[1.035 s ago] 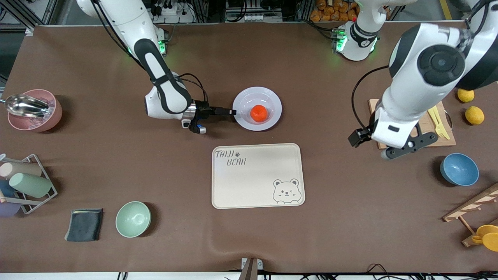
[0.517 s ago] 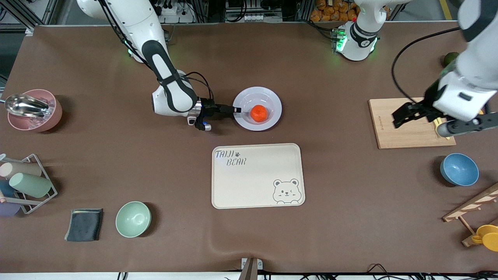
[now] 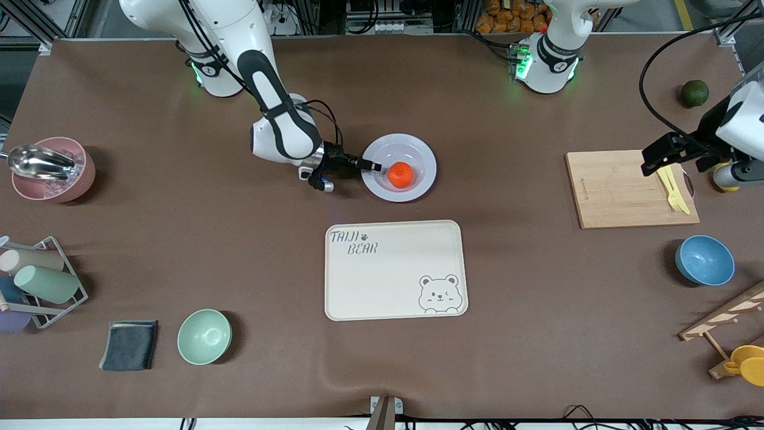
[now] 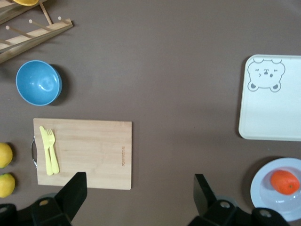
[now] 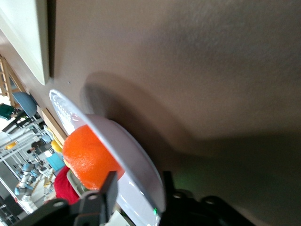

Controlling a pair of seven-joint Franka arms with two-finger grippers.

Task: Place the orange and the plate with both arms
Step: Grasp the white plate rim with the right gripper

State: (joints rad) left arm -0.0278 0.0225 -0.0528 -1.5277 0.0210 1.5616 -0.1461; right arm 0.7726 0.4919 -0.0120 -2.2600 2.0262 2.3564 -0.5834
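Brown tabletop (image 3: 513, 286) all around, with stuff scattered toward both ends. Middle of the table, the plate (image 3: 421, 177) sits with the orange (image 3: 400, 174) in its sunken centre, just farther from the front camera than the cream bear tray (image 3: 395, 270).

Right gripper (image 3: 375, 167) is down at the plate's rim on the right arm's end of it. In the right wrist view the rim (image 5: 136, 160) runs between the two fingers (image 5: 101, 200), one above and one under it, and they're still closing on the plate edge, not pinched onto it yet. The orange (image 5: 89, 157) is right next to the upper finger there.

Left gripper (image 4: 136, 195) hangs up in the air over the wooden cutting board (image 3: 621, 188), with its fingers (image 4: 70, 193) spread wide and holding nothing. A yellow fork (image 4: 48, 149) lies on that board, with two lemons (image 4: 4, 169) just beside it. The blue bowl (image 3: 704, 260) sits nearer the camera than the board, and a dark green fruit (image 3: 695, 93) is farther from the camera.
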